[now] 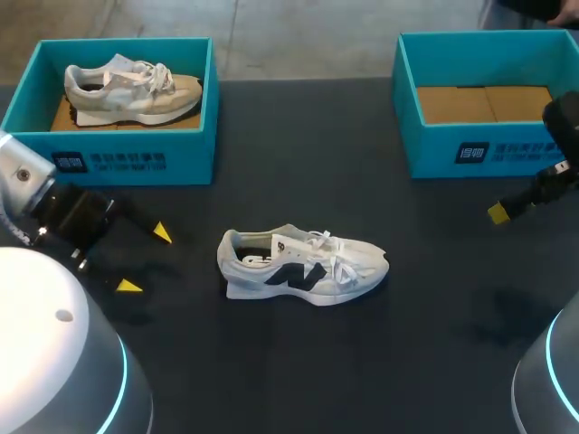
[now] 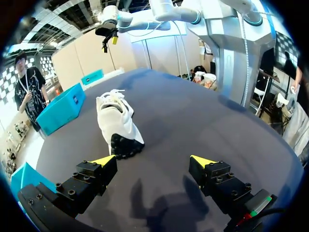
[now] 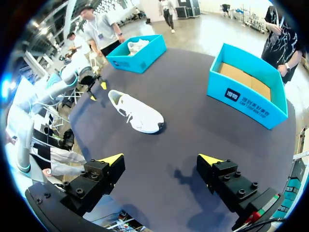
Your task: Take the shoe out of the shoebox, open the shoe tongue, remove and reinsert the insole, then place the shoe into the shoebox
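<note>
A white shoe with a dark side logo [image 1: 303, 264] lies on its sole in the middle of the dark table, toe to the right, tongue and laces up. In the left wrist view the shoe [image 2: 118, 125] sits ahead of my left gripper [image 2: 154, 162], heel toward it, and the fingers stand wide apart with nothing between them. From above, my left gripper [image 1: 145, 259] is left of the shoe, apart from it. My right gripper [image 1: 500, 212] hovers at the right, in front of the empty teal shoebox [image 1: 488, 104]. Its own view shows my right gripper [image 3: 161, 158] open and empty, with the shoe [image 3: 136, 112] far ahead.
A second teal shoebox [image 1: 118, 136] at the back left holds a beige shoe [image 1: 134, 90]. The empty shoebox [image 3: 246, 87] has a brown cardboard floor. Bare table lies around the white shoe and along the front edge.
</note>
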Robot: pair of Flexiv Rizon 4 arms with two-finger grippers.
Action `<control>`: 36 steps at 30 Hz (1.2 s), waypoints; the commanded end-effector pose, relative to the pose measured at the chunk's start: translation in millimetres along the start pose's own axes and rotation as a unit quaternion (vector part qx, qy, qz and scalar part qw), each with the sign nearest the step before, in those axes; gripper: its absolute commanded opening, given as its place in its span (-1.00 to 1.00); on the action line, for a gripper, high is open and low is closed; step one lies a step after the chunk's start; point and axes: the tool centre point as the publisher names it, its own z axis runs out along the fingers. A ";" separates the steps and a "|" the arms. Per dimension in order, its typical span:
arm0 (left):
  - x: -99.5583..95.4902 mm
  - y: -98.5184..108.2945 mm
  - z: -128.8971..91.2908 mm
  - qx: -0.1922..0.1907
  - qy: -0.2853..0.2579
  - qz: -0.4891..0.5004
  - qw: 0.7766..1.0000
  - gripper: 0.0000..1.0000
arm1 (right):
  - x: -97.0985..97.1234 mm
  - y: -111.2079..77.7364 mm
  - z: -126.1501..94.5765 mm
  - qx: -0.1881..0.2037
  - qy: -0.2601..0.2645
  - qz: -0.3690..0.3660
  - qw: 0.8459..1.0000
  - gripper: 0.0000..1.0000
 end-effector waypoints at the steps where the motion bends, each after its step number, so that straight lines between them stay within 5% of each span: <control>1: -1.1 -1.8 2.3 0.007 -0.012 -0.013 1.000 1.00 | 0.3 -0.2 1.3 0.000 -0.001 0.001 1.000 1.00; 7: -8.6 -5.0 6.0 0.052 -0.052 -0.083 0.994 1.00 | 0.3 -0.2 1.3 0.000 -0.001 0.001 1.000 1.00; 36: -12.8 54.6 18.2 0.078 -0.116 -0.208 0.968 1.00 | 0.3 -0.2 1.3 0.000 -0.001 0.001 1.000 1.00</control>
